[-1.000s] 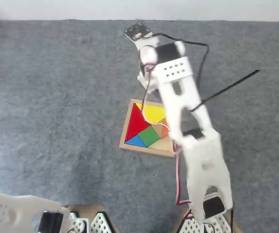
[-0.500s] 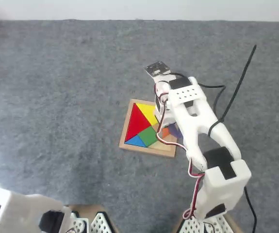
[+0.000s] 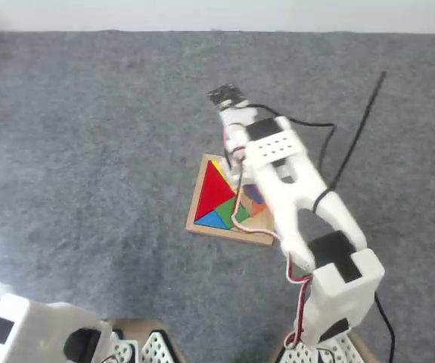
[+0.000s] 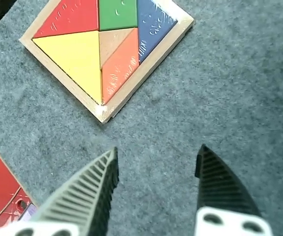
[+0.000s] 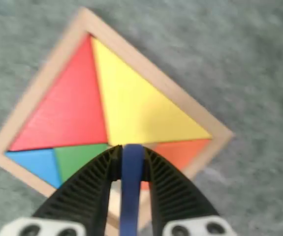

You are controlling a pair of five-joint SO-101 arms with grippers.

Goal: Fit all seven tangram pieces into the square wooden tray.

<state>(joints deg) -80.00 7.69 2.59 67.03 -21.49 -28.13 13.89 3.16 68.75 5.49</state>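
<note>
Right gripper (image 5: 131,150): jaws narrow, pinched on a dark blue tangram piece (image 5: 131,196). The piece stands on edge between the fingers, so only its thin side shows. The gripper hangs over the middle of the square wooden tray (image 5: 40,88), with the fingertips right where the pieces meet.

Already flat in the tray:
- the red triangle (image 5: 67,108) and yellow triangle (image 5: 136,108), sharing one long edge
- a green piece (image 5: 77,157) and a small light blue triangle (image 5: 33,162) under the red
- an orange piece (image 5: 180,152) under the yellow

The tray corner nearest the fingers is hidden by them.

Holding the piece on edge probably gives a firm pinch on its faces. It would have to tip flat before it can seat.

Left gripper (image 4: 158,150): jaws wide, holding nothing, over bare grey mat (image 4: 220,98) with the tray near, so it looks parked out of the way. From there a flat blue piece (image 4: 156,22) shows at the tray corner beside the orange, plus a tan wedge (image 4: 114,42). I can't tell whether the wedge is a piece or bare wood. That view doesn't square with the right wrist view, so I can't tell whether the last slot is filled.

Judgement: late stage, probably on the last piece. Next it needs lining up with the orange edge, then a gentle lower and release. Risk: a corner catching on a neighbour, lifting it or shifting the tray.
</note>
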